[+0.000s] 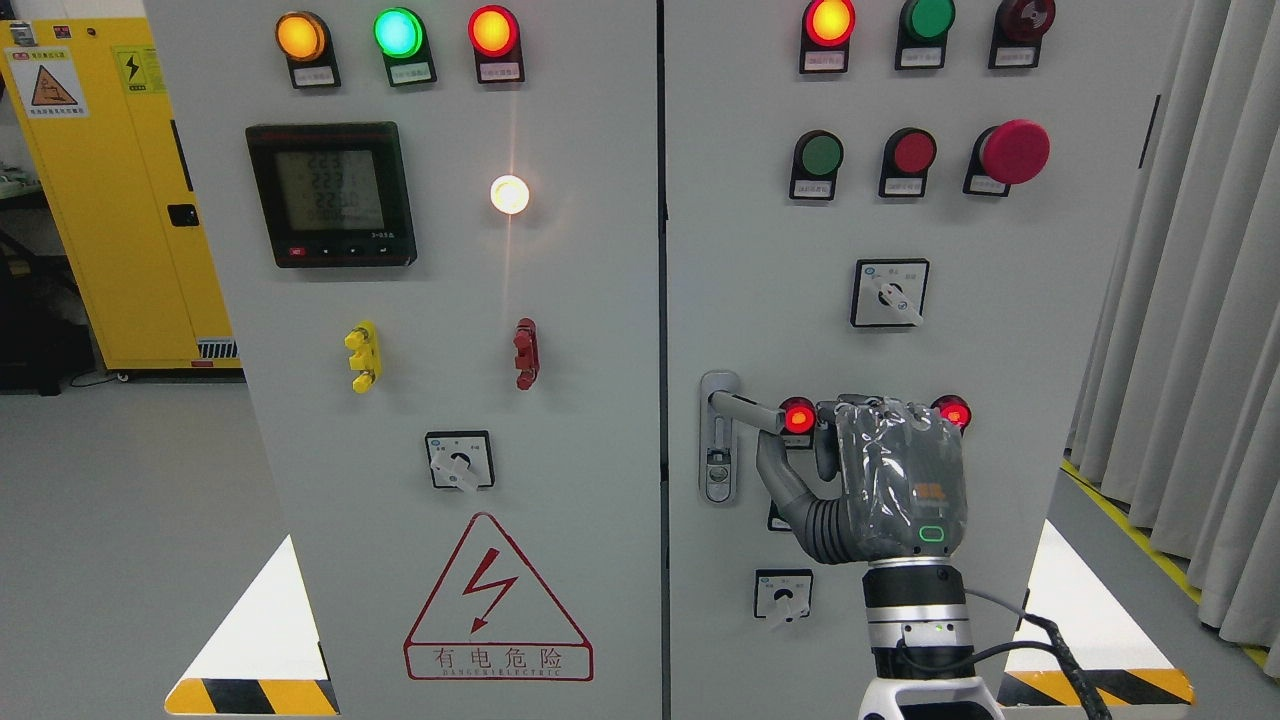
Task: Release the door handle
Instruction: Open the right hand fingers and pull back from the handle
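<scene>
The door handle [745, 408] sits on the right door [1000, 300] of the big grey cabinet, low down near the gap between the two doors. It is a grey bar. Its long side lies almost flat, and its free end points to the right and a little down. It grows out of a tall silver plate [718, 440] with a keyhole.

The right hand [880, 480] comes up from the bottom, right of the middle. Its fingers [880, 410] are curled a little near the top. The thumb [775, 470] reaches up to just under the tip of the handle. The hand sits beside the handle's end, not wrapped around it, and holds nothing.

There are two doors. The left door [450, 400] has three round lamps on top, one screen [330, 195] and one turn switch. The right door has two turn switches and one big red mushroom button [1012, 152].
</scene>
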Controlling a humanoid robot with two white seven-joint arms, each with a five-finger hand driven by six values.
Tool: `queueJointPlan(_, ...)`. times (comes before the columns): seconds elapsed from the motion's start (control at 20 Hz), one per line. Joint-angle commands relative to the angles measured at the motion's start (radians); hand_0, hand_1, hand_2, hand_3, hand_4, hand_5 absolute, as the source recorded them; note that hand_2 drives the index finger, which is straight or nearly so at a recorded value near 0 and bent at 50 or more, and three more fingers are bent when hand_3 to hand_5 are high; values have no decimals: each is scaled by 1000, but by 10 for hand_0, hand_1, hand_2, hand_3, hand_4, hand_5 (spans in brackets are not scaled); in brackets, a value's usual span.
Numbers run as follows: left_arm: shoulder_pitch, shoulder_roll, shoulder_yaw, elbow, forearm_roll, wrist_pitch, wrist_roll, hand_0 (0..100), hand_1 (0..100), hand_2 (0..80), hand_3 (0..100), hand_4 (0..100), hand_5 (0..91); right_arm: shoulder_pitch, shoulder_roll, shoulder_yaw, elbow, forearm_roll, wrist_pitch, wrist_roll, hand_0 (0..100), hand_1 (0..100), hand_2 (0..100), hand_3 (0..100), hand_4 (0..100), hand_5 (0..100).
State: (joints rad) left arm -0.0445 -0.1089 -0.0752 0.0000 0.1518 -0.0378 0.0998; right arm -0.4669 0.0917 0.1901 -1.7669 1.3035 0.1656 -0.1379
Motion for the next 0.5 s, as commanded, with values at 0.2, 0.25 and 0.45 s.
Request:
queueJointPlan(0.2, 0, 0, 0, -12, 0, -1, 0, 120, 556, 0, 0, 0, 0, 102, -10, -6, -45, -4, -63, -43, 540, 466, 952, 1000, 1000, 1000)
queueJointPlan(0.25, 0, 0, 0, -12, 0, -1, 0, 120, 556, 0, 0, 0, 0, 122, -19, -9, -52, -4, -64, -46, 544, 464, 883, 1000, 1000, 1000)
queueJointPlan(0.45, 0, 0, 0, -12, 0, -1, 0, 120, 556, 0, 0, 0, 0, 175, -41, -53, -77, -53, -130, -49, 536, 459, 630, 889, 863, 860)
